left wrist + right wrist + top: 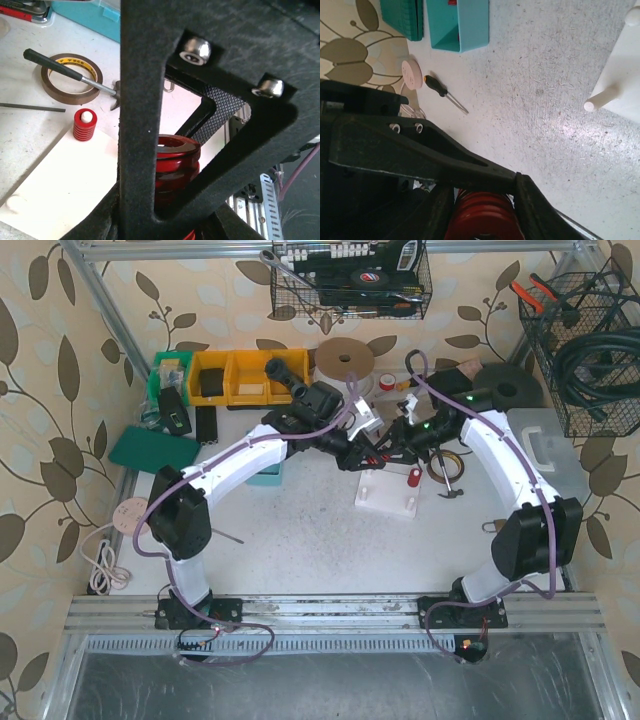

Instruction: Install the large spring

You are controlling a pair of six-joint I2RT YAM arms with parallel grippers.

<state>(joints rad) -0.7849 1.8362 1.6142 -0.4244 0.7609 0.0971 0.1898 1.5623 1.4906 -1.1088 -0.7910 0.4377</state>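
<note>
Handover, I think: left pincer [172,200] and right pincer [485,202] both pinch the large spring [177,157]; next, one should let go.

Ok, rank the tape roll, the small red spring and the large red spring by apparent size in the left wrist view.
Tape roll and large red spring: about alike, the spring nearer and partly hidden.
Small red spring: smallest.

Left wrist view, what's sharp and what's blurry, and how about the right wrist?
Left wrist: the small red spring and tape roll are crisp; the near black finger is a dark mass. Right wrist: the table is sharp with a pale glare patch; the large spring at the bottom is soft.
</note>
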